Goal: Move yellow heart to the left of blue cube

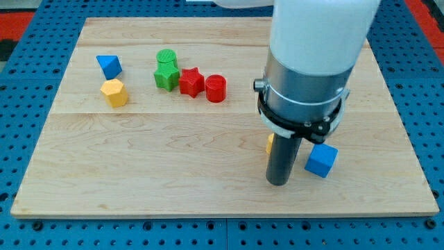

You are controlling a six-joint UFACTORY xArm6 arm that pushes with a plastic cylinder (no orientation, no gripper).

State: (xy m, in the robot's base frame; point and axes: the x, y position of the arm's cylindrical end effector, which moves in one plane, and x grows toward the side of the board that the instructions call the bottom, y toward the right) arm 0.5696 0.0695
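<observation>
The blue cube (321, 160) lies on the wooden board at the view's lower right. A yellow block, the yellow heart (269, 144), shows only as a sliver behind the dark rod, left of the cube; its shape cannot be made out. My tip (277, 182) rests on the board just below that yellow sliver and left of the blue cube, with a small gap to the cube. The arm's grey and white body hides the board above.
At the view's upper left lie a blue triangular block (108, 66), a yellow hexagonal block (114, 92), two green blocks (166, 69), a red star (191, 82) and a red cylinder (216, 88). The board's bottom edge (222, 212) is near my tip.
</observation>
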